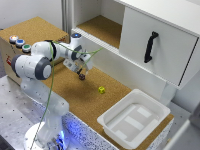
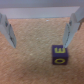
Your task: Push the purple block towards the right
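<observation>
The purple block (image 2: 59, 55) is a tiny dark purple cube with yellow marks, lying on the cork surface (image 2: 30, 65). In the wrist view my gripper (image 2: 39, 45) is open and empty, with its fingers wide apart. The block sits just past the tip of one finger (image 2: 70, 30), not between the two. In the exterior view the gripper (image 1: 81, 75) is low over the cork board, and the block cannot be told apart from the dark fingertips there.
A small yellow-green cube (image 1: 101, 90) lies on the cork toward the exterior view's right of the gripper. A white bin (image 1: 132, 117) stands further right. A white cabinet with a black handle (image 1: 151, 46) stands behind. Coloured buttons (image 1: 18, 43) sit at the left.
</observation>
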{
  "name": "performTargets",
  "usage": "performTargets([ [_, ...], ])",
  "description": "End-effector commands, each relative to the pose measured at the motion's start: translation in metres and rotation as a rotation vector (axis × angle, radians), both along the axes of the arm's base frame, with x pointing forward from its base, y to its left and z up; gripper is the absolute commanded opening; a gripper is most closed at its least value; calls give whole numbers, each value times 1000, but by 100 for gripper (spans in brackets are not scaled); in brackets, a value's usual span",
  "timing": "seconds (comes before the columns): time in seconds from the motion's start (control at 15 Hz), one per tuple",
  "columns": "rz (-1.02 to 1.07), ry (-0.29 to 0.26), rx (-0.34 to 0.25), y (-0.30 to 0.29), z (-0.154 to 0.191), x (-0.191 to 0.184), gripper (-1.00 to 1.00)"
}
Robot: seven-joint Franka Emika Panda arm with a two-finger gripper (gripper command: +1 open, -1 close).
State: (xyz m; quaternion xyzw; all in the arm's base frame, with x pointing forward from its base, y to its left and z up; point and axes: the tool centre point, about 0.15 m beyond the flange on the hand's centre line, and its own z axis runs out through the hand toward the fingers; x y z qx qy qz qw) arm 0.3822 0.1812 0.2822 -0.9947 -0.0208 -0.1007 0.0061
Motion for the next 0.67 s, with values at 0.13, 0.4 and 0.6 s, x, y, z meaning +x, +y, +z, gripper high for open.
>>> performTargets([
  [0.13,46,84,78,44,-44,17,-100],
  [0.4,69,81,64,43,-58,34,-100],
  [0.6,80,88,54,36,-63,41,-100],
])
